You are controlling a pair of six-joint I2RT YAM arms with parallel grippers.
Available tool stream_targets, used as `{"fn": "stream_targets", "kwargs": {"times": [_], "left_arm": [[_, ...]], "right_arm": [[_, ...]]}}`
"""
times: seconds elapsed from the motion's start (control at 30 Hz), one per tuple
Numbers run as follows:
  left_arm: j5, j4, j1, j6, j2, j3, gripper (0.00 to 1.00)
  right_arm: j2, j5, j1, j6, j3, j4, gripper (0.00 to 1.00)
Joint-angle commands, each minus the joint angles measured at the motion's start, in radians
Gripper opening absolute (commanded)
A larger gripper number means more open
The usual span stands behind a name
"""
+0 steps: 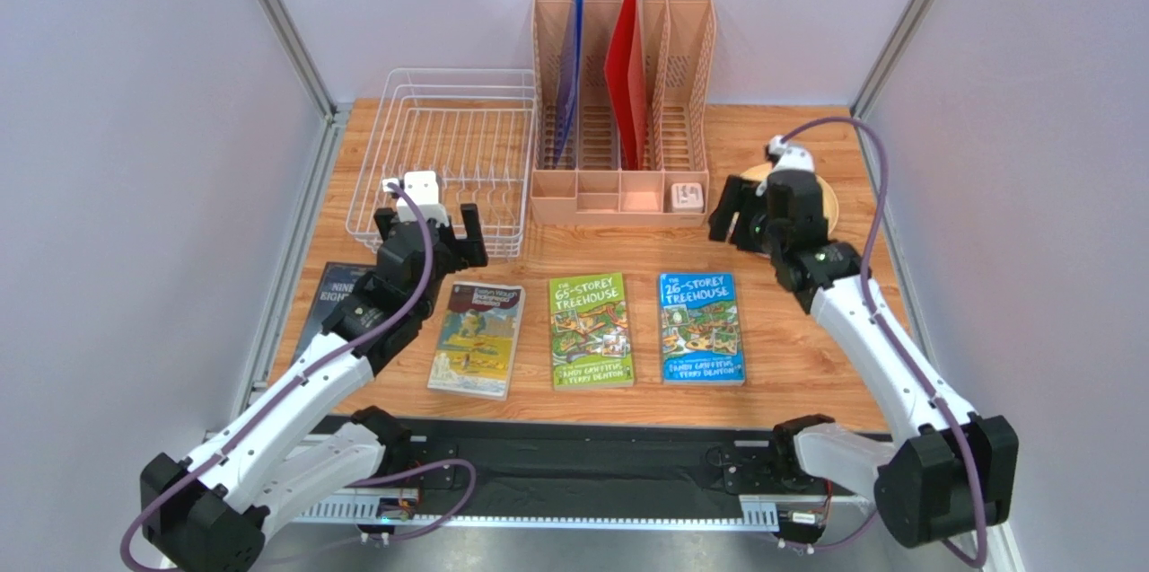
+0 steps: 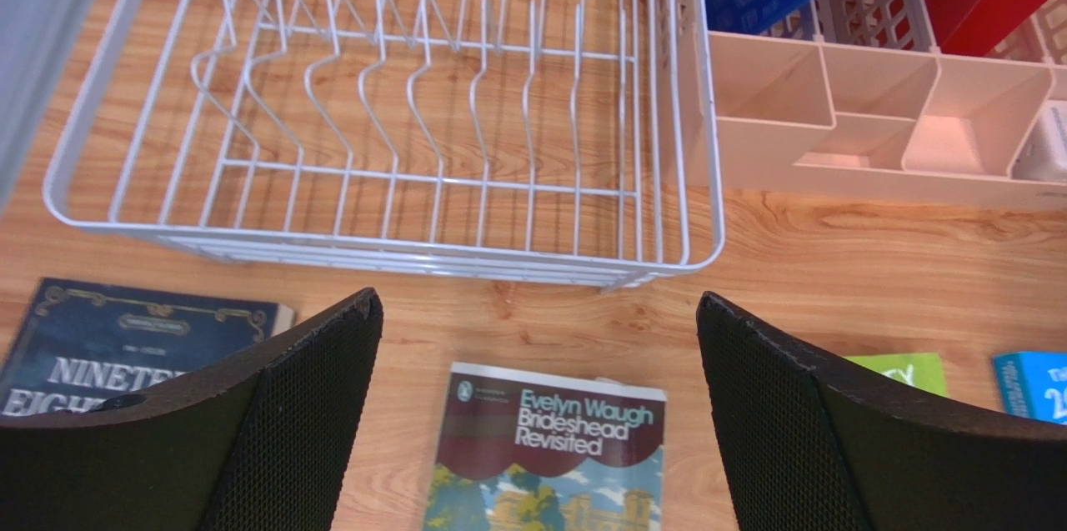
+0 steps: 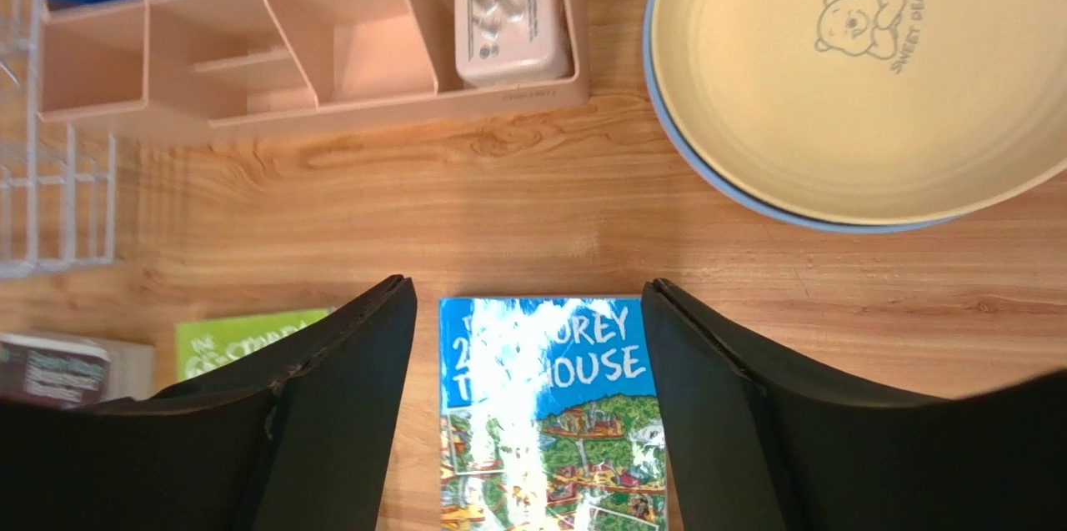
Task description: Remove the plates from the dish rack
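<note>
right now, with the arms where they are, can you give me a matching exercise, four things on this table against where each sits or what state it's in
Things
1. white wire dish rack
2. tan round plate with a bear print
3. blue-covered paperback book
4. small white boxy item

Places or states
a. in the rightmost front compartment of the peach plastic organizer
b. holds no plates
c. stacked on top of a light blue plate
d. lying flat, cover up, nearer the arms than the organizer

Pairs: 1-b, 2-c, 3-d, 4-a
</note>
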Motion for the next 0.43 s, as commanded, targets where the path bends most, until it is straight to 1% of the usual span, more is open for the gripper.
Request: {"fn": "stream_targets", "kwargs": {"times": [0.0, 0.03, 0.17, 0.3, 0.4], "left_arm": [[-0.04, 0.061, -0.002, 0.142, -0.035, 0.018, 1.0], [-0.046, 0.058, -0.002, 0.146, -0.032, 0.019, 1.0], [-0.04, 0.036, -0.002, 0.149, -0.032, 0.028, 1.0], [-0.017, 0.022, -0.002, 0.147, -0.051, 0.054, 0.99], [-0.026, 0.007, -0.002, 0.15, -0.053, 0.077, 1.0]], "right_arm": [[-0.106, 0.218, 0.145, -0.107, -0.119, 0.175, 0.74], [-0.118, 0.262, 0.167, -0.113, -0.155, 0.186, 0.74], [-0.175, 0.348, 0.241, -0.167, -0.188, 0.217, 0.75], [-0.19, 0.359, 0.247, -0.166, -0.142, 0.199, 0.75], [-0.187, 0.356, 0.247, -0.164, -0.104, 0.186, 0.75]]}}
